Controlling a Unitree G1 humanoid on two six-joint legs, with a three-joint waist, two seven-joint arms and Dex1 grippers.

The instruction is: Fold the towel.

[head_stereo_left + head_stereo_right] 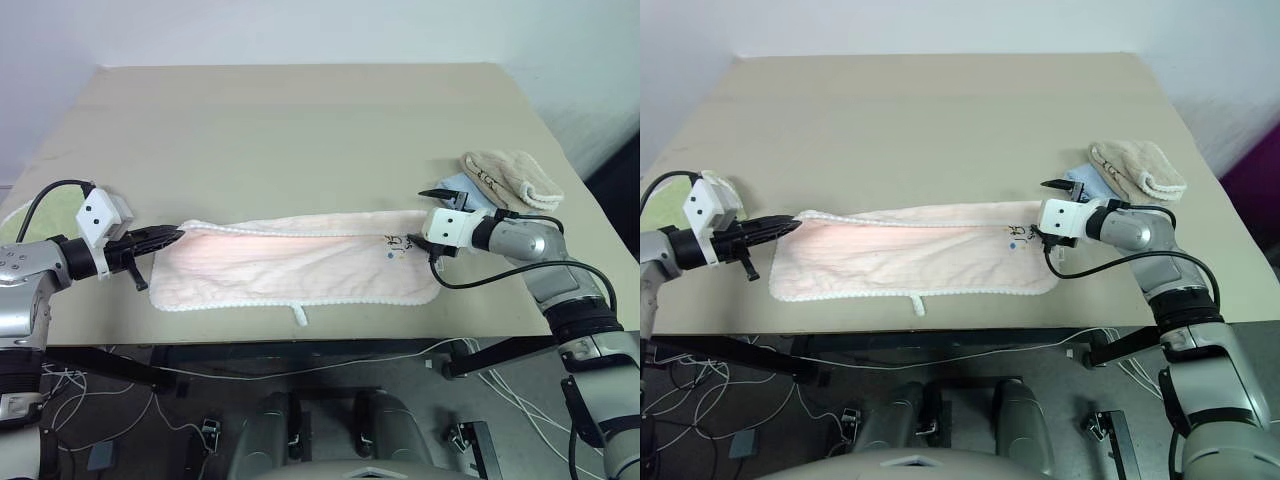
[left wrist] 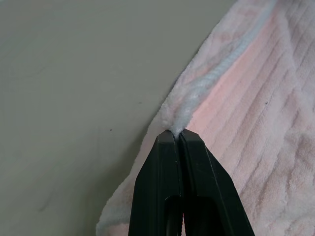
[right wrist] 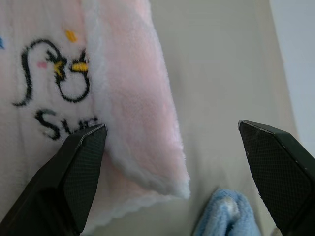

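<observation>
In the left eye view, the towel [image 1: 300, 262] is seen spread lengthwise along the near edge of the surface [image 1: 300, 120], its white loop [image 1: 299, 315] hanging toward the front edge. The left gripper [image 1: 172, 236] is held at the towel's far left corner, and the right gripper [image 1: 447, 205] is poised at the far right corner near the embroidered mark [image 1: 395, 243]; both far corners are probably being taken so that the far long edge can be carried over as one. A beige folded towel [image 1: 512, 178] and a light blue folded towel [image 1: 452, 187] are kept just beyond the right gripper, apart from the work. In the right eye view, the same arrangement is shown, with a light green folded towel [image 1: 722, 190] lying behind the left wrist. In the left wrist view, the fingers [image 2: 170, 162] are seen pressed together on the white stitched edging [image 2: 197, 93], which is pinched at their tips. In the right wrist view, the fingers [image 3: 86, 162] are spread wide with the pink corner lying between them, not yet gripped; one is over the embroidered side, the other over bare surface.
</observation>
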